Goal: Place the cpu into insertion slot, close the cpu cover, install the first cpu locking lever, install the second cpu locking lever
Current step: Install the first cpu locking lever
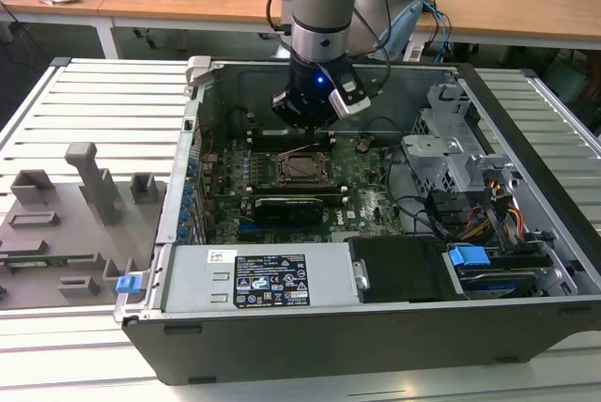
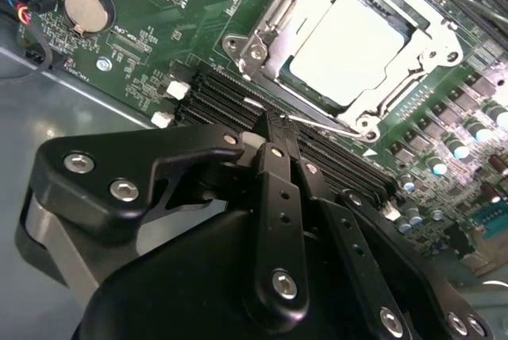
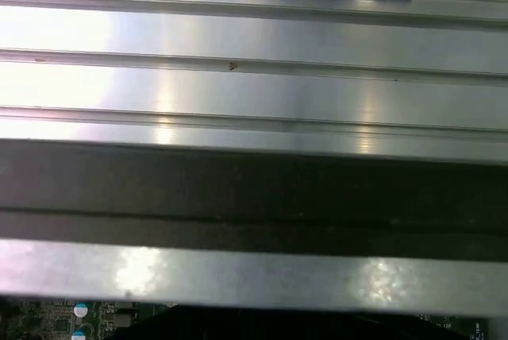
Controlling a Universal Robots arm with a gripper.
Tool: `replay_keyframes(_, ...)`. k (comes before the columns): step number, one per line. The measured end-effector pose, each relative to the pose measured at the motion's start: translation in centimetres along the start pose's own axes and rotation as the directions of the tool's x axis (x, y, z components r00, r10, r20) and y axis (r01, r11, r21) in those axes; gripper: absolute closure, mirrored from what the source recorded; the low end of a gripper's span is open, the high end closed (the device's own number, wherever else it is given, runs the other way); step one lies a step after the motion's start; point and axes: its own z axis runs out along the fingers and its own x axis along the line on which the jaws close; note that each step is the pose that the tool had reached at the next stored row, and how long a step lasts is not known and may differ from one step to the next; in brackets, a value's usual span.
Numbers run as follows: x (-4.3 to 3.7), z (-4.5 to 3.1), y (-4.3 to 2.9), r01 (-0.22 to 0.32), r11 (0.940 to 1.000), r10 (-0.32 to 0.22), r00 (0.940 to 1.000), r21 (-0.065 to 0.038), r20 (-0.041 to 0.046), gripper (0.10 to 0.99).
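**Lever stage at the CPU socket**

The cpu (image 2: 343,48) lies seated in the insertion slot (image 2: 279,14), with the cpu cover (image 2: 429,44) closed around it. The gripper (image 2: 274,127), jaws clenched together with nothing between them, hovers just beside a thin locking lever (image 2: 333,127) at the socket's edge. Judged step: lever installation, calling for a steady press and hooking of the wire.
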Motion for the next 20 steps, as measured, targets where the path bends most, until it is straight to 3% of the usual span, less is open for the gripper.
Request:
replay_keyframes(3, -0.16, 0.60, -0.06, 0.000, 1.0000, 0.000, 1.0000, 0.000, 0.0000, 0.980)
replay_keyframes(10, -0.31, 1.22, -0.12, 0.000, 1.0000, 0.000, 1.0000, 0.001, 0.0000, 0.980)
replay_keyframes(15, -0.40, 1.49, -0.15, 0.000, 0.9999, 0.000, 1.0000, 0.012, -0.0007, 0.980)
replay_keyframes(20, -0.48, 1.70, -0.17, 0.000, 0.9999, 0.000, 1.0000, 0.017, -0.0008, 0.980)
